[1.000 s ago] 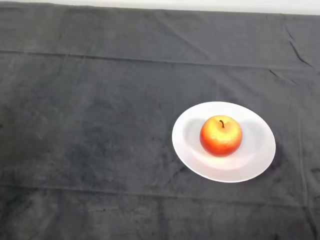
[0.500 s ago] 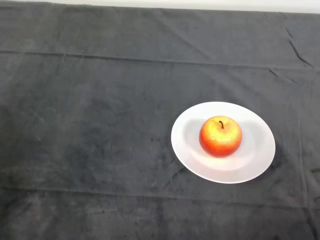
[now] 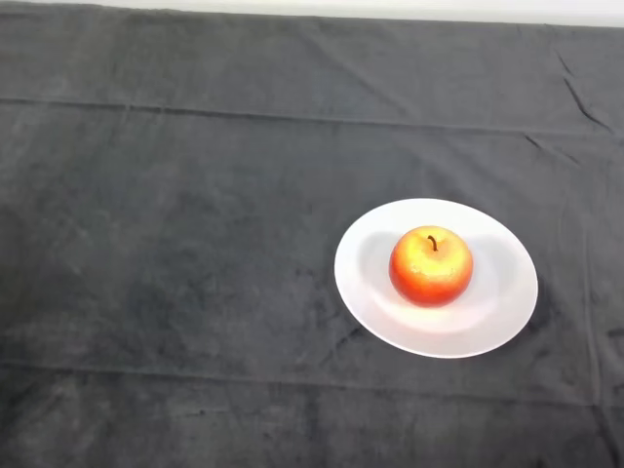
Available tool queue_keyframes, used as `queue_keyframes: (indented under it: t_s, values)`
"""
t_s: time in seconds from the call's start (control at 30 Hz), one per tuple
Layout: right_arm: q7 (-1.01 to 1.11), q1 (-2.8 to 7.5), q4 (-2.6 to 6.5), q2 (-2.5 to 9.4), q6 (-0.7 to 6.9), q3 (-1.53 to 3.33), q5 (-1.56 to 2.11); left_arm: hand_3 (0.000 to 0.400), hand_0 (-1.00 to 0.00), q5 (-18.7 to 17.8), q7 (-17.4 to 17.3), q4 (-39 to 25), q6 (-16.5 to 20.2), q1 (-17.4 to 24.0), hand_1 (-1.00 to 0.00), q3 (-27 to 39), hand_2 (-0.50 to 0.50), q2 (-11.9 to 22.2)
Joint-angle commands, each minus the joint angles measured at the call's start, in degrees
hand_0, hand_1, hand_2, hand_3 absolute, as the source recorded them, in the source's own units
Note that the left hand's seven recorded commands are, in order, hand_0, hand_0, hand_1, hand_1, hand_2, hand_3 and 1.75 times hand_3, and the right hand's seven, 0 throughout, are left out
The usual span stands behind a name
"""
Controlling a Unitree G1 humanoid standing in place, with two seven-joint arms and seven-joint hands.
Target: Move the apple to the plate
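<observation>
Apple: round red-and-yellow apple [image 3: 431,266] is sitting upright, dark stem up, near the middle of the plate.
Plate: round white plate [image 3: 497,322] is lying flat, right of centre.
Cloth: dark grey cloth [image 3: 175,244] is covering the table, creased in long lines.

The apple [image 3: 431,265] hides the middle of the white plate [image 3: 507,292] beneath it. The dark cloth [image 3: 175,244] covers the tabletop, running past three picture edges.
</observation>
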Motion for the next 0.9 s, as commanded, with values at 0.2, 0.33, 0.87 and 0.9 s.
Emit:
queue_keyframes:
  t_s: [0.2, 0.33, 0.87, 0.9]
  values:
    - [0.07, 0.54, -1.01, -0.57, -0.26, -0.72, 0.67, 0.000, 0.00, 1.4, -1.0, 2.6, -1.8, -1.9, 0.00, 3.4, 0.00, -1.4]
    - [0.08, 0.54, -1.00, -0.58, -0.27, -0.73, 0.67, 0.000, 0.00, 2.0, -1.2, 2.0, -1.4, -1.8, 0.00, 3.9, 0.00, -1.9]
    - [0.07, 0.54, -1.02, -0.57, -0.27, -0.72, 0.67, 0.000, 0.00, 3.6, -2.1, -1.6, 0.6, -1.1, 0.00, 5.5, 0.00, -3.5]
    - [0.07, 0.54, -1.02, -0.56, -0.27, -0.72, 0.67, 0.000, 0.00, 3.7, -2.1, -2.2, 1.0, -1.0, 0.00, 5.6, 0.00, -3.7]
